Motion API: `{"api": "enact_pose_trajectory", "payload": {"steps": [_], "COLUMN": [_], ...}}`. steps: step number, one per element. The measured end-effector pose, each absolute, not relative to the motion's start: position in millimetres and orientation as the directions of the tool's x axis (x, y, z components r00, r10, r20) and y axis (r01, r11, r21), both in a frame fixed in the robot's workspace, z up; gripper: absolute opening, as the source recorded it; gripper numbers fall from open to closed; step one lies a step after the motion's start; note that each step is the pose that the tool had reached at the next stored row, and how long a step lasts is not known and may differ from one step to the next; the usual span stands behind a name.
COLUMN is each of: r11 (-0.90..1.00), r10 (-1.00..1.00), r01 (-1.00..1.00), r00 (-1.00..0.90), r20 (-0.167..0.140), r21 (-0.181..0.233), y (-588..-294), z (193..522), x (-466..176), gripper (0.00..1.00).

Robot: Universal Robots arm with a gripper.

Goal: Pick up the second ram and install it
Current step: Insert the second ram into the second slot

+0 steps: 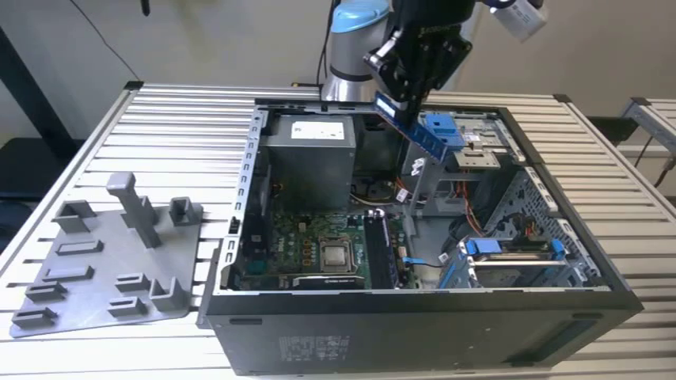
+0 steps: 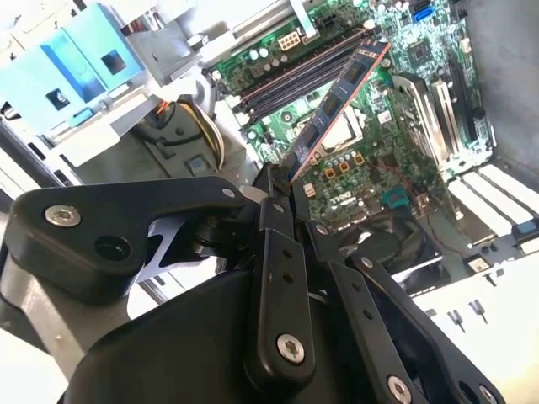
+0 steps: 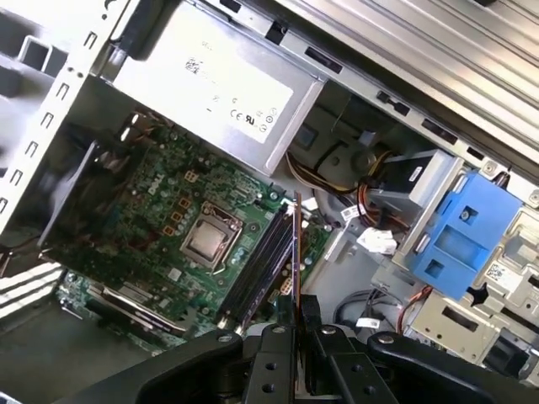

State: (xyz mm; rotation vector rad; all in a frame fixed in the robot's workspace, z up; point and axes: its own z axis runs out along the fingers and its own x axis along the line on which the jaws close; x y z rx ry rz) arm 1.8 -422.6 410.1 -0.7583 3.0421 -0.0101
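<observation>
Blue-green and thin, the second ram (image 1: 423, 133) hangs tilted over the open computer case (image 1: 423, 332) in the exterior view, pinched near its middle by my gripper (image 1: 407, 99). In the second wrist view my fingers (image 2: 274, 227) are closed tight near its middle, and one end points down at the motherboard (image 2: 396, 143). In the first wrist view its thin edge sits above the black slots (image 3: 257, 269). I think it is light, stiff and easy to break, so I hold it near the middle.

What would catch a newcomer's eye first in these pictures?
The black gripper stands out first, holding the second ram tilted above the open computer case in the exterior view. Inside the case lies the green motherboard with its silver processor socket. On the exterior view's left, a grey tray with upright pegs sits on the slatted table.
</observation>
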Motion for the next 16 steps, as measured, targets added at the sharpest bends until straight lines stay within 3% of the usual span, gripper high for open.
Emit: {"api": "enact_pose_trajectory", "payload": {"steps": [16], "r11": [0.967], "r10": [-0.257], "r01": [-0.256], "r00": [-0.967], "r20": [-0.005], "r21": [-0.008], "y": [-422.6], "z": [408.6], "x": [1.8], "gripper": [0.14]}}
